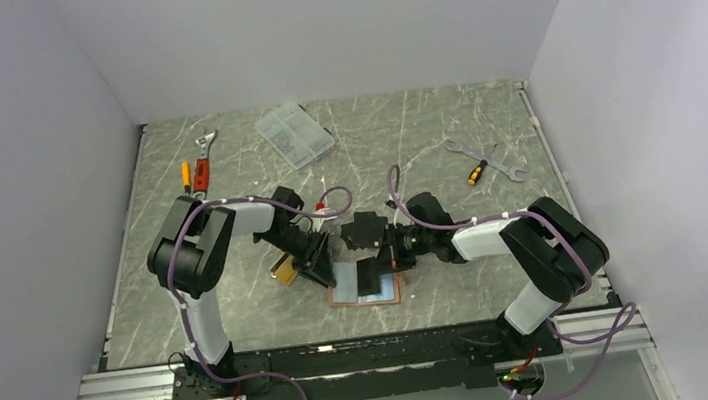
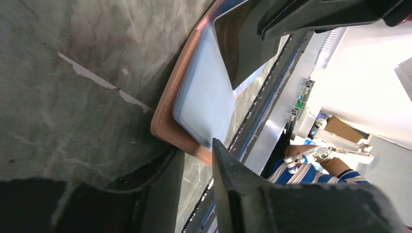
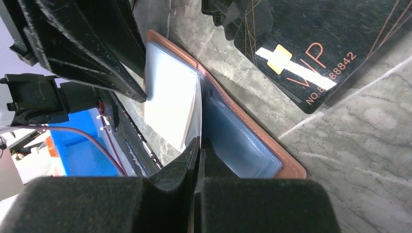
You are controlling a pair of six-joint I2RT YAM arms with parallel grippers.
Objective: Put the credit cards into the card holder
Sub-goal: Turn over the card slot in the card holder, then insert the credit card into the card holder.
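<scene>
The card holder (image 1: 347, 302) lies open on the table between the arms, salmon-pink outside and pale blue inside (image 3: 170, 97). My right gripper (image 3: 199, 144) is shut on a thin black card and holds it over the holder. My left gripper (image 2: 194, 160) is low over the holder's left corner (image 2: 167, 128), its fingers apart with the holder's edge between them. One fingertip (image 2: 216, 145) meets the holder's edge. An orange-gold credit card (image 1: 284, 269) lies on the table just left of the left gripper (image 1: 325, 262). Black credit cards show too.
A black credit card printed "VIP" (image 3: 301, 48) lies beside the holder. At the back are a clear compartment box (image 1: 294, 134), a wrench (image 1: 206, 144) and a screwdriver (image 1: 188, 175). A second wrench and screwdriver (image 1: 487, 163) lie back right.
</scene>
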